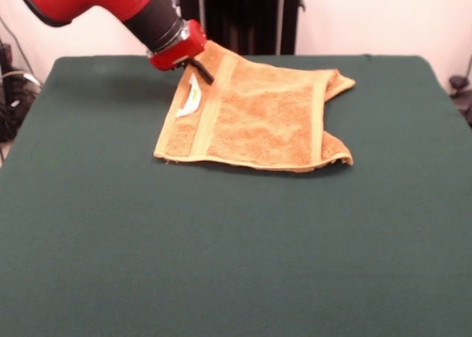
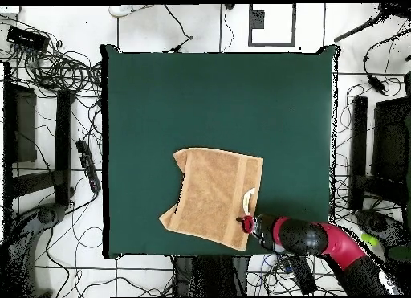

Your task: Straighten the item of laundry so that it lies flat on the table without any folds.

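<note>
The orange-tan towel [image 1: 265, 119] lies on the far half of the green table [image 1: 221, 263], mostly spread out. Its white label [image 1: 192, 99] is near the left band. Its right edge is pulled in at the middle and both right corners curl up. My gripper [image 1: 202, 69] is at the towel's far left corner. It is shut on that corner and holds it a little above the table. One black finger [image 1: 204, 73] lies on top of the cloth. In the overhead view the gripper [image 2: 245, 223] is at the towel's [image 2: 213, 197] lower right corner, close to the table's near edge [image 2: 201, 253].
The towel's corner sits close to the robot-side table edge. Wide bare felt [image 2: 201, 102] stretches across the other half. Cables and stands [image 2: 56, 70] surround the table on the floor.
</note>
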Robot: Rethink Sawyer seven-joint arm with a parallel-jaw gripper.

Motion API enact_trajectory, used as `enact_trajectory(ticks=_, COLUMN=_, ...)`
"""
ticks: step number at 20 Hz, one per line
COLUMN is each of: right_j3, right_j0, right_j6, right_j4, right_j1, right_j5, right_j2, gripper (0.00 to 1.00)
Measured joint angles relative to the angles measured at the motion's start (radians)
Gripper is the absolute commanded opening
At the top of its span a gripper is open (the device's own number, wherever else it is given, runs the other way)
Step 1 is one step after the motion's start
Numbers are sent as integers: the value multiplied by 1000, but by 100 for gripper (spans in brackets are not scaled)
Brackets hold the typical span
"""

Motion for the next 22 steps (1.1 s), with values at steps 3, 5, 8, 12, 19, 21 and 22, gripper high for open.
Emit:
enact_trajectory(ticks=3, right_j3=0, right_j0=3, right_j6=-4, right_j4=5, right_j1=-20, right_j5=13, right_j2=0, gripper=0)
enact_trajectory(ticks=5, right_j3=0, right_j0=5, right_j6=-4, right_j4=16, right_j1=-39, right_j5=14, right_j2=0, gripper=0)
enact_trajectory(ticks=8, right_j3=0, right_j0=9, right_j6=-4, right_j4=26, right_j1=-59, right_j5=14, right_j2=0, gripper=0)
enact_trajectory(ticks=12, right_j3=-2, right_j0=11, right_j6=-4, right_j4=29, right_j1=-70, right_j5=17, right_j2=0, gripper=0)
enact_trajectory(ticks=19, right_j3=-34, right_j0=8, right_j6=-4, right_j4=29, right_j1=-64, right_j5=55, right_j2=-1, gripper=0)
enact_trajectory(ticks=21, right_j3=-51, right_j0=5, right_j6=-4, right_j4=29, right_j1=-59, right_j5=68, right_j2=-1, gripper=0)
enact_trajectory(ticks=22, right_j3=-55, right_j0=4, right_j6=-4, right_j4=29, right_j1=-59, right_j5=69, right_j2=-1, gripper=0)
